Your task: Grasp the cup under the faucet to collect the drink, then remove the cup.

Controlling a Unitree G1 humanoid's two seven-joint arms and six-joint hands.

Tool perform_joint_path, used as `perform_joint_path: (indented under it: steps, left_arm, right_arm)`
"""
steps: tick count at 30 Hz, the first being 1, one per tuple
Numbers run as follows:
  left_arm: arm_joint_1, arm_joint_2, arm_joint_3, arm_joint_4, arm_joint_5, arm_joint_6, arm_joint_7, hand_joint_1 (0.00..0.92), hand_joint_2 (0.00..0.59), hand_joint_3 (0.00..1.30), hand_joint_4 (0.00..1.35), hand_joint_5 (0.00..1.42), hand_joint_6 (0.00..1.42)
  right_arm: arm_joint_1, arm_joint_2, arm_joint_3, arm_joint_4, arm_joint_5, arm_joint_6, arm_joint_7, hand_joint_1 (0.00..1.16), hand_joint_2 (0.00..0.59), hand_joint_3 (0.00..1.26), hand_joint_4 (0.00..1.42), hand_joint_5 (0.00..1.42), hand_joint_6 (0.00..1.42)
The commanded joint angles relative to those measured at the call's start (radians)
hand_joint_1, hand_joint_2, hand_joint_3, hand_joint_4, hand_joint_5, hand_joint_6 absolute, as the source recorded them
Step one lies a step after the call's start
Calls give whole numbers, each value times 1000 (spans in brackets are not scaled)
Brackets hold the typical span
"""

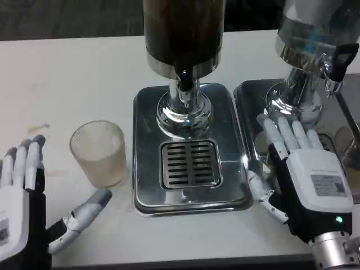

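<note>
Here the cup [98,153] is seen upright on the bench [73,79], left of the drip tray [145,191], not under the faucet [184,84]. The left robot hand [28,208], fingers spread and empty, is nearer, just below-left of it.

place: drinks-service test bench, likely a lab
dispensers: two beverage dispensers [183,34] [312,34] on chrome stands
trays: steel drip trays [147,169], one with slotted grate [189,163]
surface: plain white table [73,79], dark floor behind
</note>
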Motion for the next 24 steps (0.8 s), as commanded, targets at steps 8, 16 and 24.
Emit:
perform_joint_path:
  steps: [8,16,24]
  left_arm:
    - [-259,68,20,373,-192,-274,4,0,30,0,0,0,0]
    - [-402,94,8,662,-275,-487,-19,0,0,0,0,0,0]
    - [-508,81,-10,893,-322,-640,-25,0,0,0,0,0,0]
  right_arm:
    - [-6,18,3,1,-22,15,-31,84,533,45,0,0,0]
    - [-4,34,8,2,-29,22,-36,84,533,45,0,0,0]
    - [13,31,10,-19,-32,31,-30,84,533,45,0,0,0]
